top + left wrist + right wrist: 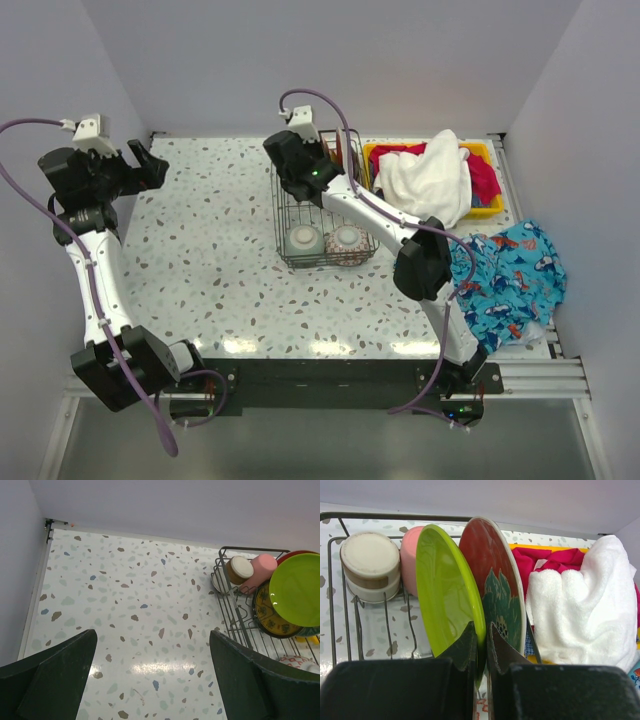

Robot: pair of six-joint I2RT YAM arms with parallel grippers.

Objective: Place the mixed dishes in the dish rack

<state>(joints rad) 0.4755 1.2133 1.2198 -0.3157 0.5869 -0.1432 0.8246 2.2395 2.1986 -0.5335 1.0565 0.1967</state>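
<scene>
Rim of the lime-green plate sits pinched in my right pincer. The jaws are pressed almost together, with only that thin edge between them. The plate stands on edge in the dish rack. In my right wrist view the red plate stands just beside it at 3 o'clock, leaning the same way; I cannot tell whether the two touch. At 9 o'clock of the green plate is a pink cup, and further toward 9 a tan cup turns its cream end to me.

From above, the rack lies toward 12 o'clock of the table, near the far edge. A pale green bowl and a patterned bowl sit side by side at the rack's 6 o'clock end. My left wrist view also shows an amber plate on edge against the green one.

My left pincer is spread wide and holds nothing. It hangs above bare table at 10 o'clock, well apart from the rack.

At 3 o'clock of the rack stands a yellow bin with a white towel heaped over red cloth. A blue fish-print cloth lies at 4 o'clock by the table's edge.
</scene>
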